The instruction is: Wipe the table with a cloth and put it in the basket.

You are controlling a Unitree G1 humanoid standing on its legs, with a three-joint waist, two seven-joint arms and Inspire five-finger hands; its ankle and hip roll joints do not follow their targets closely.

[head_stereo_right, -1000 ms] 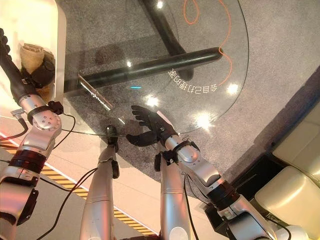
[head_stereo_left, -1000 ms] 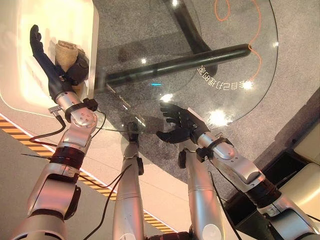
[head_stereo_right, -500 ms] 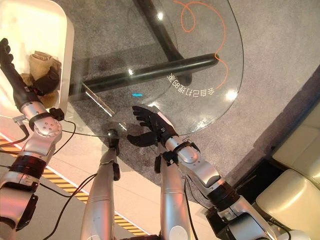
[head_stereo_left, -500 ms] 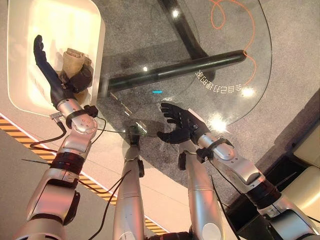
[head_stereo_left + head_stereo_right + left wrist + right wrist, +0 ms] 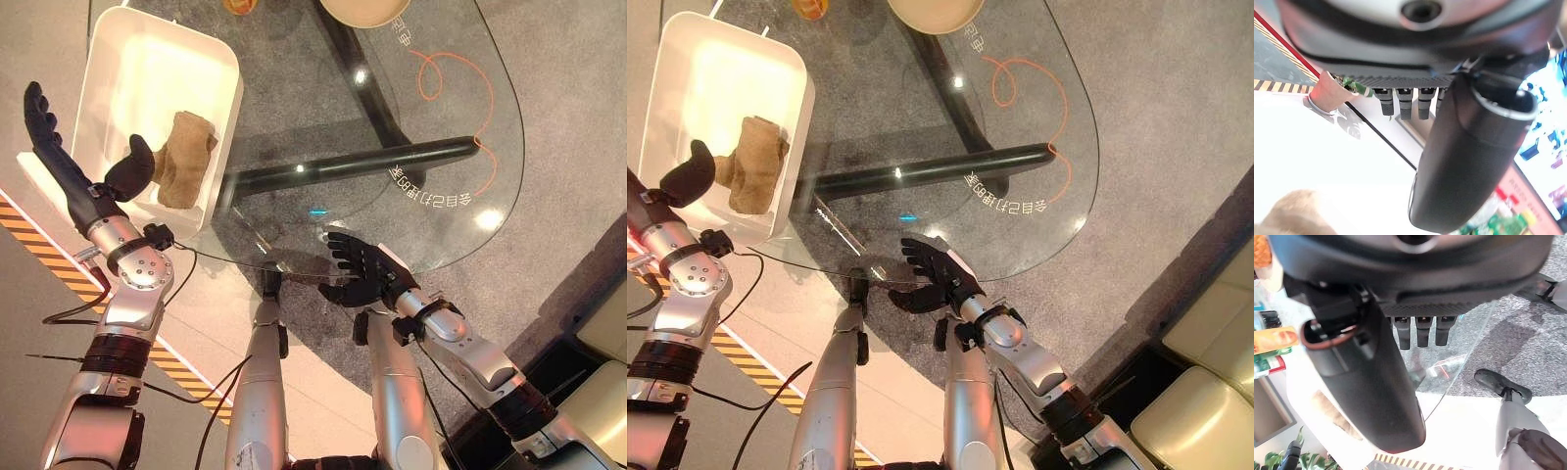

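Cloth (image 5: pixel 186 157) lies in the basket (image 5: pixel 227 108); left hand (image 5: pixel 83 176), fingers straight and released, should lift clear without snagging it; right hand (image 5: pixel 361 277) relaxed above the table (image 5: pixel 441 127).

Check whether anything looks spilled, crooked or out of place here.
Nothing stands out. The crumpled tan cloth lies inside the white rectangular basket, the open left hand beside it; the open right hand hovers at the glass table's edge.
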